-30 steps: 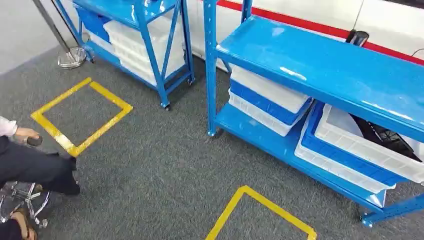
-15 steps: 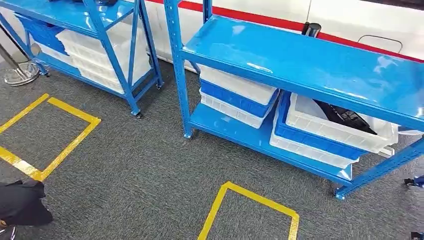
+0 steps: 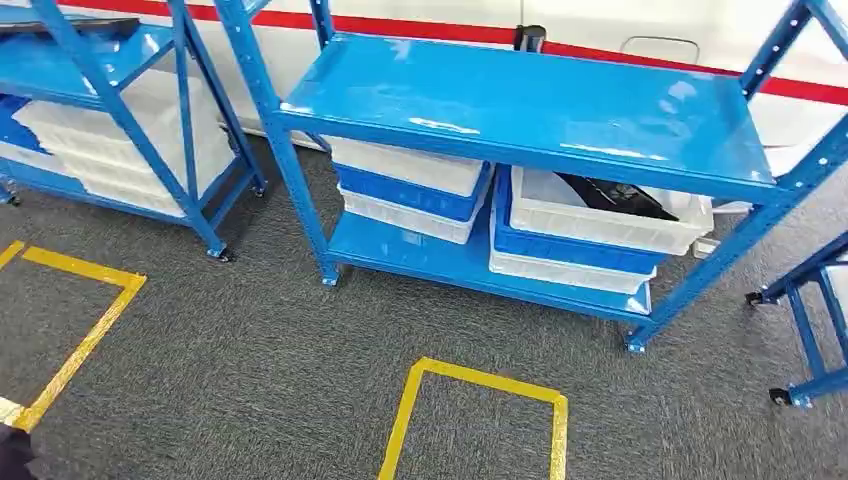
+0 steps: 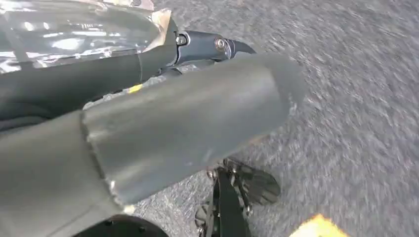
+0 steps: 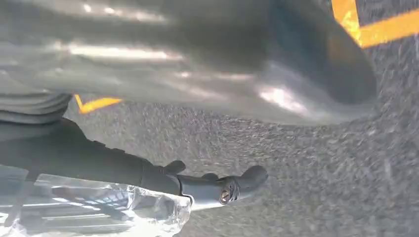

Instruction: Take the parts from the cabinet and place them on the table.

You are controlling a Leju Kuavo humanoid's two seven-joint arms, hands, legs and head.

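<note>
- You face grey speckled carpet (image 3: 250, 340) with yellow tape squares (image 3: 480, 415).
- The glossy blue steel cabinet (image 3: 520, 100) holds white bins (image 3: 600, 215); one contains black parts (image 3: 610, 195).
- The left hand (image 4: 188, 123) and right hand (image 5: 197, 64) hang open; they hold nothing.

We found no readable text, label, brand or number anywhere: not on the blue cabinet (image 3: 520, 100), not on its white bins (image 3: 600, 220).
</note>
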